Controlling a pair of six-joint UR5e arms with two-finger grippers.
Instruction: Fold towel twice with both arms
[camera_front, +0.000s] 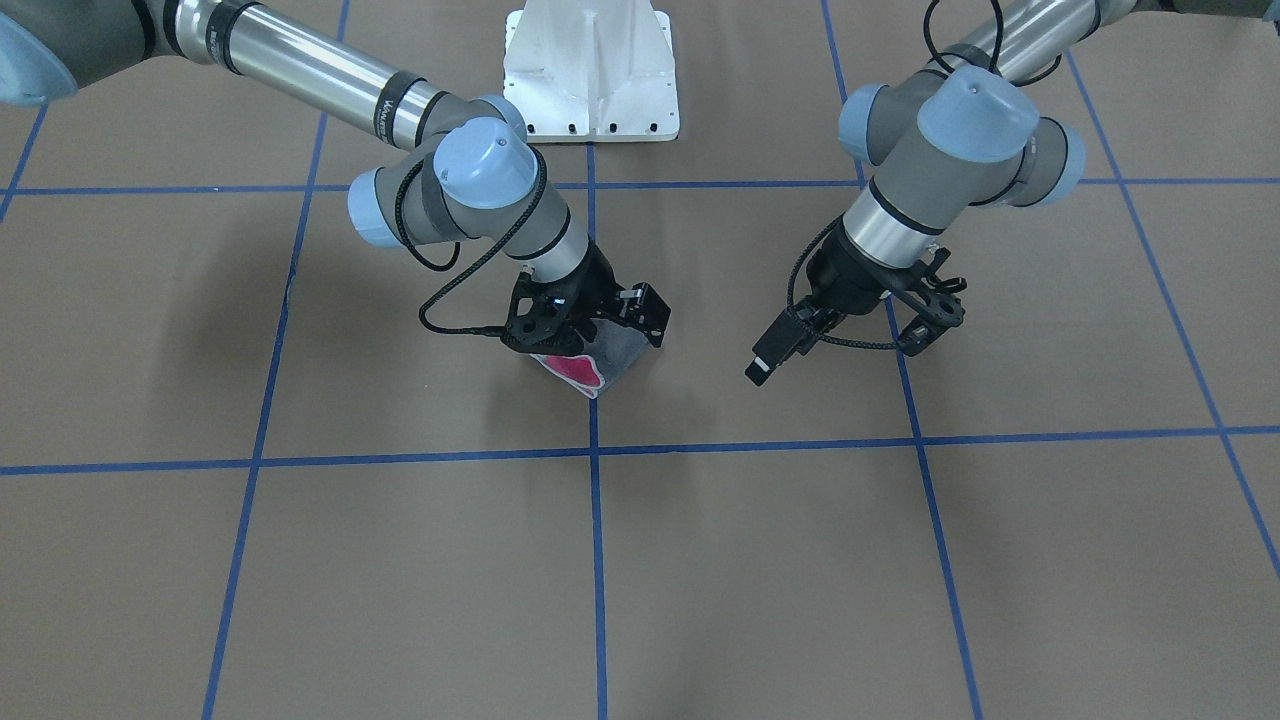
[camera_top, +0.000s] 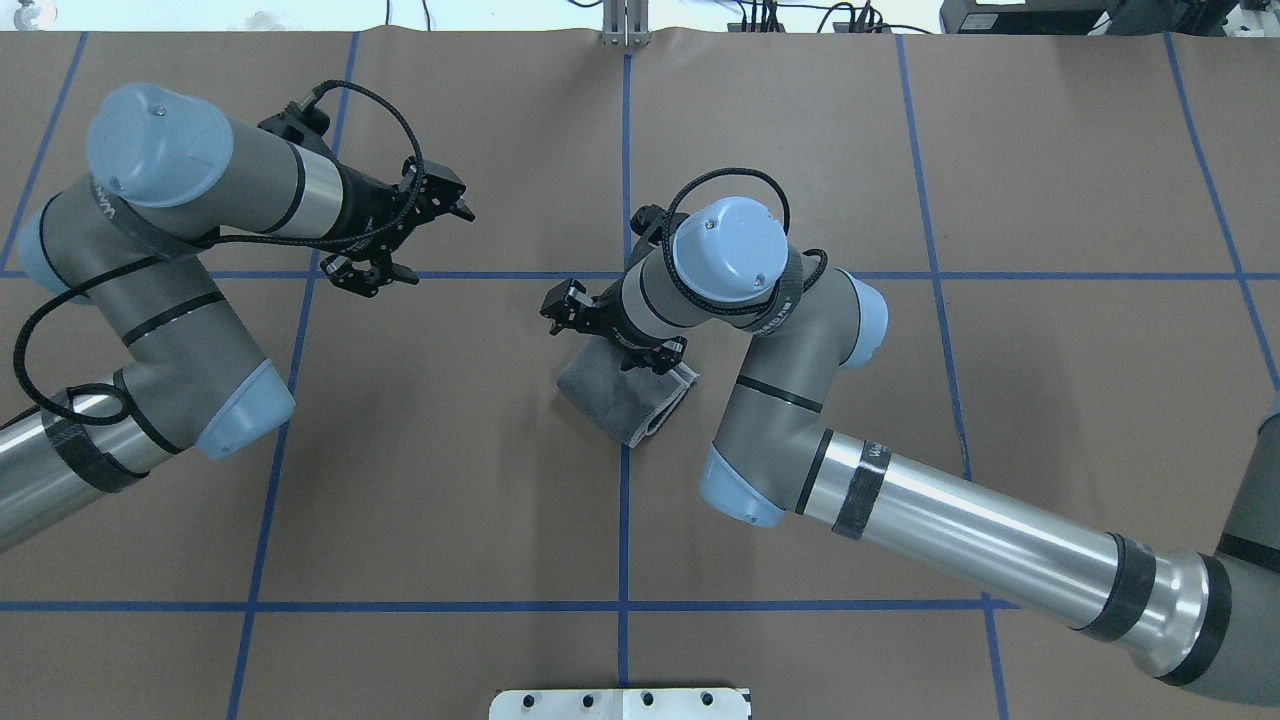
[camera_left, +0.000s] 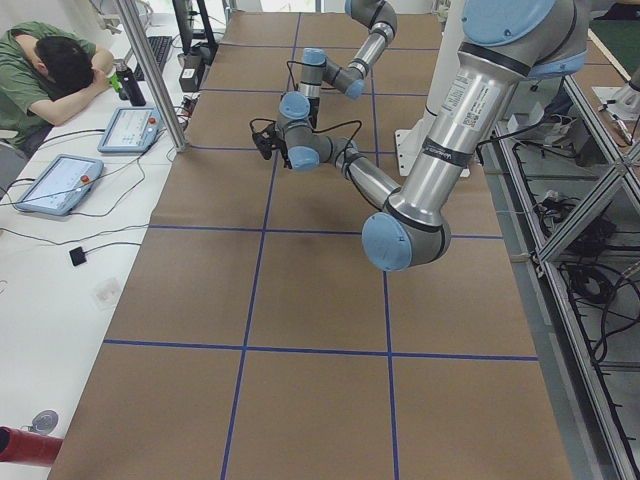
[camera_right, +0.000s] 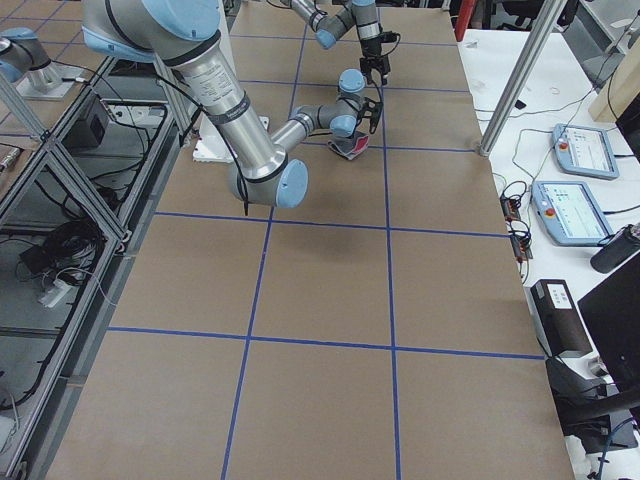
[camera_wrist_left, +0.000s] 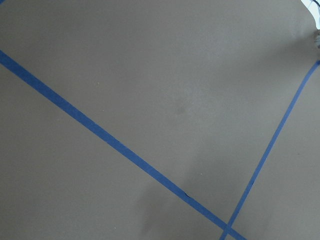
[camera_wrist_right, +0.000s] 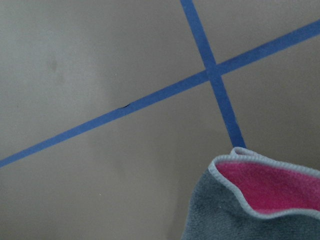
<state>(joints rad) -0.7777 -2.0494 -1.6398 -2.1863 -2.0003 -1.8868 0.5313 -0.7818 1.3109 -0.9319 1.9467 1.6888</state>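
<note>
1. Looking at the towel (camera_top: 622, 398), I see it near the middle of the counter (camera_top: 450, 480). It lies across the middle blue tape line (camera_top: 624, 530), just beside the spot where two lines cross.
2. It is small and folded over. The outside is dark grey. From the front, a bit of bright pink peeks out of the open end, and a light stitched border runs round the rim.
3. I think it is soft, light and floppy. It will bend and sag when I lift it, and it will not break. The fuzzy cloth should not slip much, but the folded layers could slide apart.
4. I think the best places to hold it are the corners, right on the stitched border. One arm takes each corner and pinches all the layers at once.
5. My right gripper (camera_top: 612, 328) sits right over the far edge of the towel. It is open and is not squeezing the cloth.
6. My left gripper (camera_top: 415, 240) is well apart from the towel. Its fingers are spread wide and it holds nothing.
</note>
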